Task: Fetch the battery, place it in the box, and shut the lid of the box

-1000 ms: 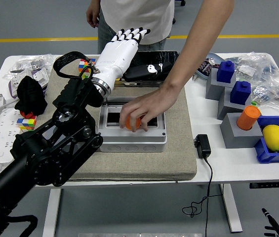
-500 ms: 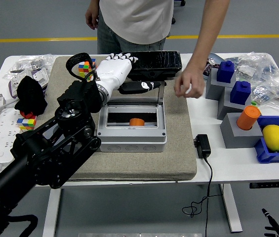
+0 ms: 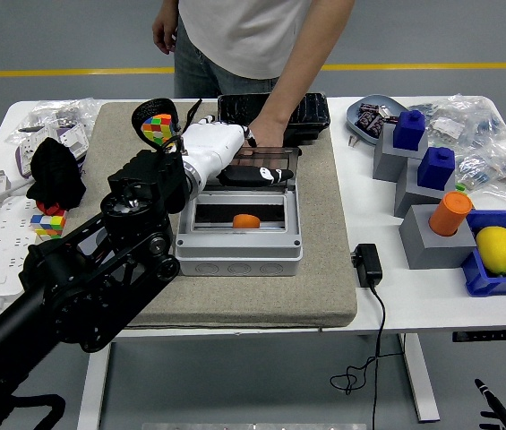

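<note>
Since half a second ago the person's hand (image 3: 266, 128) has swung from the right side of the mat over to the lid (image 3: 254, 167), and my left hand (image 3: 212, 150) has dropped lower onto that same lid, which still stands open. Starting at the left of the frame, my black left arm (image 3: 82, 278) comes up from the lower corner. My white fingers are pressed together, flat on the lid's left end, not gripping anything. Just right of them the person's hand touches the lid's far edge. Below, centre frame, the orange battery (image 3: 246, 220) already lies inside the open grey box. At the bottom right corner, only the fingertips of my right hand (image 3: 501, 416) show, can't tell their pose.
</note>
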